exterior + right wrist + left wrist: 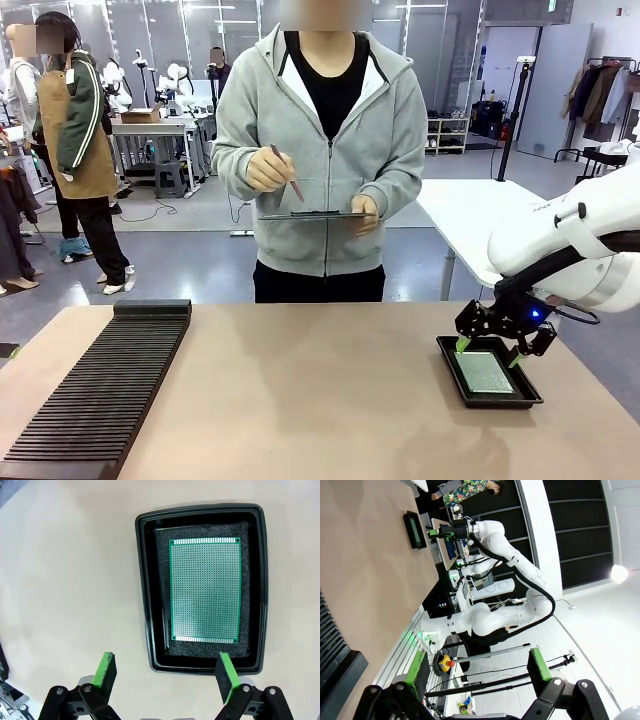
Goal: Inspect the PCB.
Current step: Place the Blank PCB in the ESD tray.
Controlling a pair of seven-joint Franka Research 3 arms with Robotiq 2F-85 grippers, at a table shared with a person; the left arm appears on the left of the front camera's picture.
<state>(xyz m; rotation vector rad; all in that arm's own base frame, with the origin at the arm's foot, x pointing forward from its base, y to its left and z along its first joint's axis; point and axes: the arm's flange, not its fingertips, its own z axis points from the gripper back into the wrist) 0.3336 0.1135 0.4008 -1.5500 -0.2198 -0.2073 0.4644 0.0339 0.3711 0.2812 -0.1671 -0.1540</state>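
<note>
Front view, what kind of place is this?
Probably a robotics lab or test workshop: a white robot arm over a tray holding a PCB, workbenches behind, and a person writing on a clipboard.

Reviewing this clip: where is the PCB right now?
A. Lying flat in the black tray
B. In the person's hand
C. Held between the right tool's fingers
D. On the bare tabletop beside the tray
A: the PCB lies flat on the dark liner inside the black tray, while the right tool hovers open above the tray's near edge, touching nothing.
</note>
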